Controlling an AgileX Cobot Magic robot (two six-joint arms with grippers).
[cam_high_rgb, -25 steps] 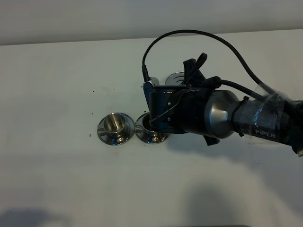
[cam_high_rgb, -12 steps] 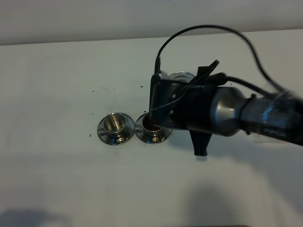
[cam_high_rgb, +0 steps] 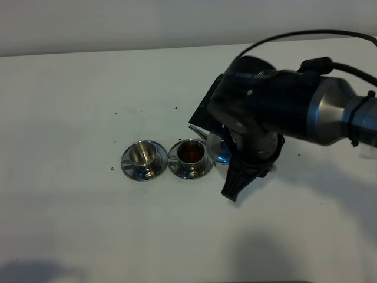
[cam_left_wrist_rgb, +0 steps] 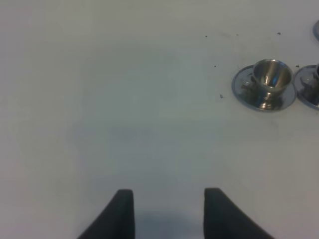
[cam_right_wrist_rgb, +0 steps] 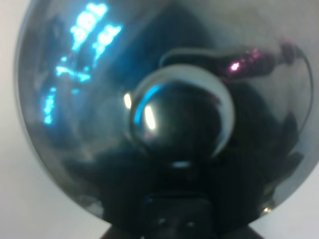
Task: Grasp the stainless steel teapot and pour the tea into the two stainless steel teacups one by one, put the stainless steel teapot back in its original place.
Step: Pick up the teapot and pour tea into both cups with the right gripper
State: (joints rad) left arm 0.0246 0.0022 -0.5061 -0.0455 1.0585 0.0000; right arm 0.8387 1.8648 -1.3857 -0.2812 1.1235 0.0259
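While your right tool (cam_high_rgb: 238, 166) is clamping the stainless steel teapot (cam_high_rgb: 220, 152) just beside the filled teacup (cam_high_rgb: 189, 153), the empty teacup (cam_high_rgb: 143, 155) is sitting farther left, on the spout's (cam_high_rgb: 198, 131) side

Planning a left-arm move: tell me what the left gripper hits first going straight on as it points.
Probably only the bare table. The left gripper is open, with nothing ahead of its fingers; the empty teacup sits well off that line. Depth is unclear.
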